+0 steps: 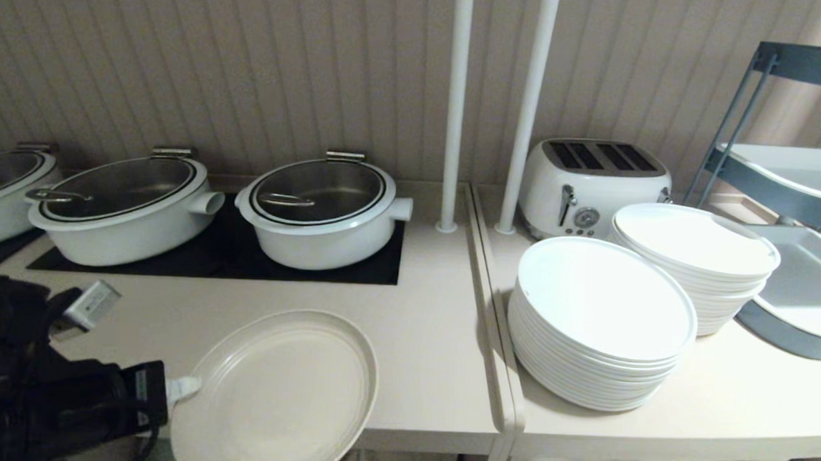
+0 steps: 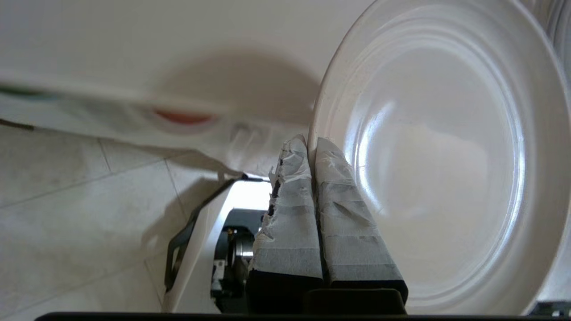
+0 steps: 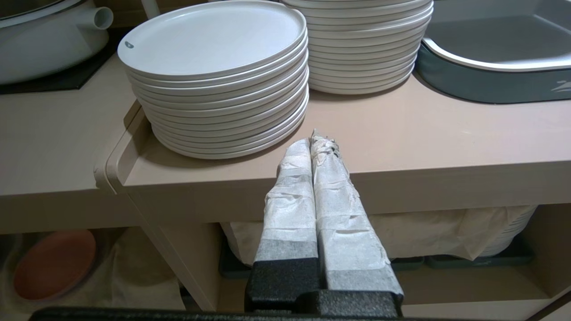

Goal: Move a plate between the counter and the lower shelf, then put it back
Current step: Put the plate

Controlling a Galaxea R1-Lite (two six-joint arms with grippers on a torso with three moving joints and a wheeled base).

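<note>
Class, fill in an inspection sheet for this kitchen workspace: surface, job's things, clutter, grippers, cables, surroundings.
Surface: beige counter with black hob panels.
Job's things: cream plate overhanging the counter's front edge, held at its rim.
Clutter: three white pots, toaster, two stacks of white plates.
Grippers: left gripper shut on the plate's rim; right gripper shut, empty, in front of the counter edge below the stacks.
Cables: nothing seen.
Surroundings: ribbed wall, two white poles, blue-grey trolley, pink plate on the lower shelf.

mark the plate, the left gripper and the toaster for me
plate [image 1: 286, 391]: head view, centre of its face.
left gripper [image 2: 312, 145]: left wrist view, tips clamped on the plate's rim.
toaster [image 1: 592, 186]: head view, front face.
</note>
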